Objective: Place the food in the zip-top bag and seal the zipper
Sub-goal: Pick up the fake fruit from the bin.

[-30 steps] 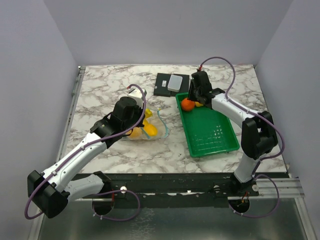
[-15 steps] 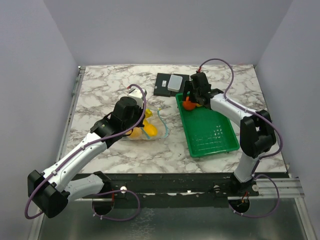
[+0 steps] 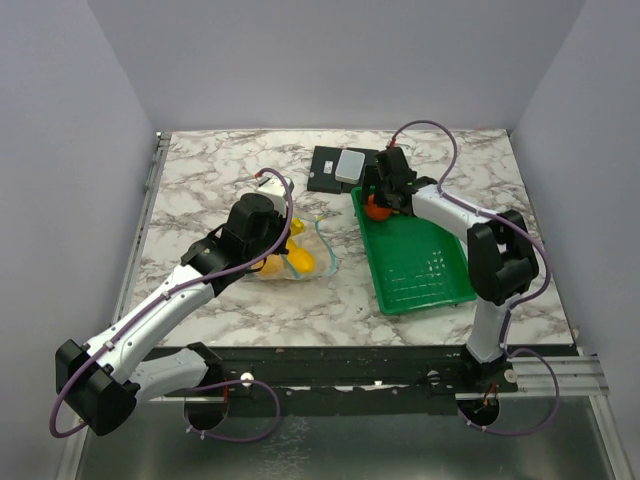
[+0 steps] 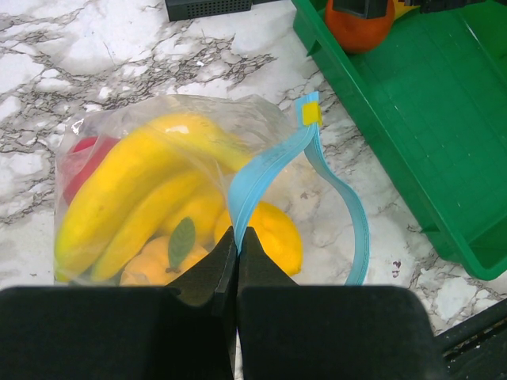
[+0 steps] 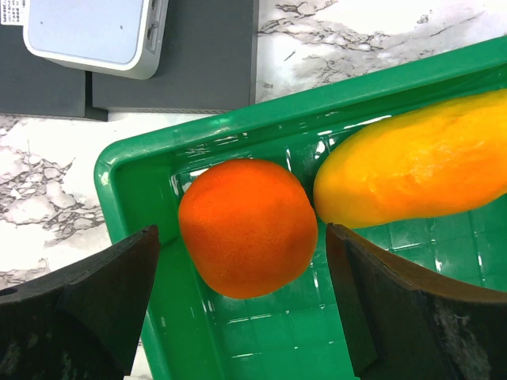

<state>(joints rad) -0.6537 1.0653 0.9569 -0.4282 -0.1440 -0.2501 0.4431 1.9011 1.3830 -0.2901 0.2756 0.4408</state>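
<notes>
Overhead, the table [image 3: 220,180] shows a white marble pattern with grey veins, boxed in by plain pale lavender walls [image 3: 330,60] on three sides, with a black rail [image 3: 340,362] along its near edge. The zip-top bag [image 4: 95,131] lies left of centre on the table, mouth open toward the green tray [image 3: 420,260]. Its light-blue zipper [image 4: 269,162] curves in a wide loop and carries a small yellow slider tab [image 4: 310,113]. Through the clear plastic show a yellow banana bunch [image 4: 127,198], a red fruit [image 4: 79,162] and yellow-orange round fruits [image 4: 273,233]. The left gripper [image 4: 237,237] is pinched tight on the near run of the zipper. At the far corner of the tray, the right gripper [image 5: 242,237] hangs with its fingers spread wide. The orange toy fruit [image 5: 245,226] sits between them with a gap on either side. Just beside it, touching or nearly so, lies a yellow oblong fruit [image 5: 420,166]. Beyond the tray's far rim rests a flat black box [image 3: 325,170] with a small pale grey case [image 3: 350,165] on top.
</notes>
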